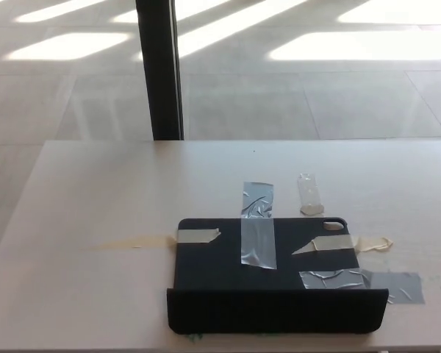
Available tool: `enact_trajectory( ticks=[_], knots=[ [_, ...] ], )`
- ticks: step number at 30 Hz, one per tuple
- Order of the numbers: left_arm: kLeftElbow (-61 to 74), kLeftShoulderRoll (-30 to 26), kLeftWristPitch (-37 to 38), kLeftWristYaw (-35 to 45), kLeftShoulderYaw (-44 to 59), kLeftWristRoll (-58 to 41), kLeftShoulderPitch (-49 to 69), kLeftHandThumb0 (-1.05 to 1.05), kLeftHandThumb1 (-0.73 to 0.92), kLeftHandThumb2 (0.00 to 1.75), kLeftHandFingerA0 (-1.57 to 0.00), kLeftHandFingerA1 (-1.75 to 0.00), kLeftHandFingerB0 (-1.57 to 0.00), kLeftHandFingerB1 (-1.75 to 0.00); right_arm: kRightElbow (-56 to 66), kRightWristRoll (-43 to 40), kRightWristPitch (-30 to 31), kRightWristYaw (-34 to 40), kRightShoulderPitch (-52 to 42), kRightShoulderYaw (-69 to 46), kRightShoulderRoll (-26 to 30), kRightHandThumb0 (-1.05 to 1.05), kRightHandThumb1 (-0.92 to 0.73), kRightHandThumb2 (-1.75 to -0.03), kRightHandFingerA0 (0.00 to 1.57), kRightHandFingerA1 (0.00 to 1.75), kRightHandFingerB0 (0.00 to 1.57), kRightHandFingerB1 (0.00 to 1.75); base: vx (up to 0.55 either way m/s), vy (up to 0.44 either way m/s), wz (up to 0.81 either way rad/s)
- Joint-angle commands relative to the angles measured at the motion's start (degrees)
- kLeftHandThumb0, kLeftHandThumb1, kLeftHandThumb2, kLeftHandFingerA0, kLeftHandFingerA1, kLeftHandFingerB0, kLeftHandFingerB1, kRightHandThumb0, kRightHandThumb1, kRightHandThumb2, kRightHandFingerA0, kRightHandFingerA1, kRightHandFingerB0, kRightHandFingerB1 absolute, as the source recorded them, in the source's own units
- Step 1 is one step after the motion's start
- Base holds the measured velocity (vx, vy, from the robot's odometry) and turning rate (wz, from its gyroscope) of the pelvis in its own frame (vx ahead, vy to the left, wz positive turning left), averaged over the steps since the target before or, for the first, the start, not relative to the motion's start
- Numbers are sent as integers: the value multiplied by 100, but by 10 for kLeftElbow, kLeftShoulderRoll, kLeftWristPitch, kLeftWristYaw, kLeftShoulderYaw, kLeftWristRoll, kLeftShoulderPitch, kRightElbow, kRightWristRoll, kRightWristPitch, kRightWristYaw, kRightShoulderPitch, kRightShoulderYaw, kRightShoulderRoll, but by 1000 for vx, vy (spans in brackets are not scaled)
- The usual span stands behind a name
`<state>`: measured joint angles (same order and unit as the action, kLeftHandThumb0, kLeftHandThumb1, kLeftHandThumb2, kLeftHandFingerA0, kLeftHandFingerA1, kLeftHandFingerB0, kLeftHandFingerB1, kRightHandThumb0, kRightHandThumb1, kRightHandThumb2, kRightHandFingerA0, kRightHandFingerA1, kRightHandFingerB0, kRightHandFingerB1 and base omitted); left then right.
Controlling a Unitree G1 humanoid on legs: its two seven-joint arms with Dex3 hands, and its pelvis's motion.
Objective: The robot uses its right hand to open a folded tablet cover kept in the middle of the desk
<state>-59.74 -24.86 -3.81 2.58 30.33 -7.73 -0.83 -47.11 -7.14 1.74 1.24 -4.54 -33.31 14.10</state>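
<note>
Matt black cover (pixel 272 276), pale wood-look desk (pixel 95 198)

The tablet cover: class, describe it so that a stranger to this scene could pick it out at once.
Start at the pale wooden desk before the tiled floor and dark pillar. At its near edge, slightly right of centre, lies the tablet cover, a flat dark rectangle. It is the only dark thing on the desk, held down by grey duct tape and beige masking tape.
</note>
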Motion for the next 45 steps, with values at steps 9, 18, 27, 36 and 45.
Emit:
enact_trajectory(
  ticks=[9, 18, 27, 36, 45],
  knots=[
    [-92, -70, -23, -25, 218, -176, -68, -42, 44, 63, -79, -88, -77, -83, 307, -238, 41, 104, 151, -216, 28, -49, -46, -56, 102, 52, 93, 52, 0, 0, 0],
    [-96, -73, -23, -22, 233, -166, -72, -42, 44, 64, -80, -89, -76, -82, 501, -83, 32, 108, 266, -45, 2, -44, -49, -55, 96, 56, 80, 51, 0, 0, 0],
    [-102, -75, -26, -24, 238, -164, -81, -42, 43, 64, -81, -89, -77, -83, 509, -20, 12, -28, 290, 144, 14, -30, -54, -56, 85, 52, 70, 48, 0, 0, 0],
    [-105, -76, -23, -21, 236, -163, -82, -44, 42, 64, -76, -88, -73, -82, 494, 148, -32, -110, 254, 364, 98, -47, -42, -75, 64, 61, 51, 54, 0, 0, 0],
    [-106, -81, -24, -15, 235, -165, -81, -43, 43, 63, -78, -88, -77, -83, 511, 211, 27, -218, 280, 507, 203, -70, -39, -81, 28, 50, 29, 45, 0, 0, 0]
  ],
)
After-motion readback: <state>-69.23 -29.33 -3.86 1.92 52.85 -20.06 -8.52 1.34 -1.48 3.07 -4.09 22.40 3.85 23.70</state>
